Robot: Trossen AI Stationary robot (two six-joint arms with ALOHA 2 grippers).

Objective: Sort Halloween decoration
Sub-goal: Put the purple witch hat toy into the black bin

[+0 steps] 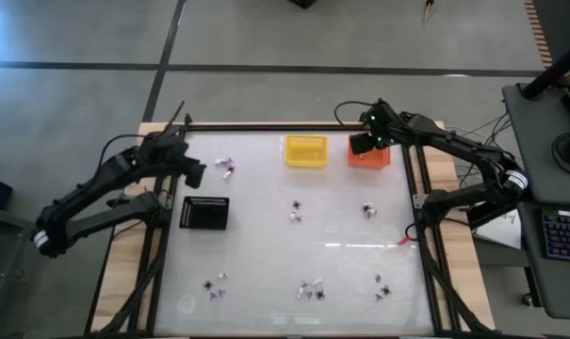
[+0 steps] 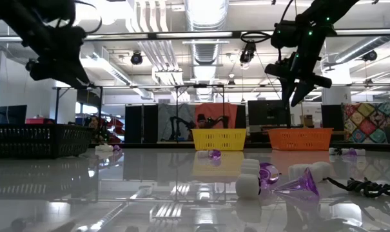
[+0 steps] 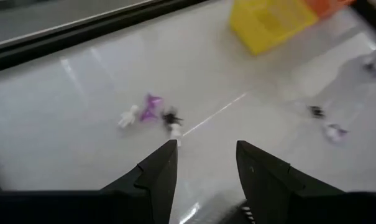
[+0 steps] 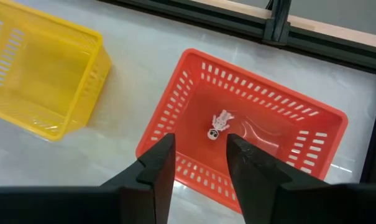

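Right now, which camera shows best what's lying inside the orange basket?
The right wrist view: it looks down into the orange basket at one white trinket. The high view has the right gripper covering it; the low view shows only its side wall.

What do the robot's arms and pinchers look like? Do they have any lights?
Both arms are dark, jointed and thin, with black cables looping along them. The right arm shows small green lights near its wrist. Each gripper, left gripper and right gripper, has two flat, dark, wedge-shaped fingers.

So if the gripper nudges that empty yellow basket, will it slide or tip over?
The yellow basket would probably slide: its thin mesh walls and empty inside suggest little weight, and the table looks glossy. It seems unlikely to tip, being low and wide. The mesh may flex somewhat.
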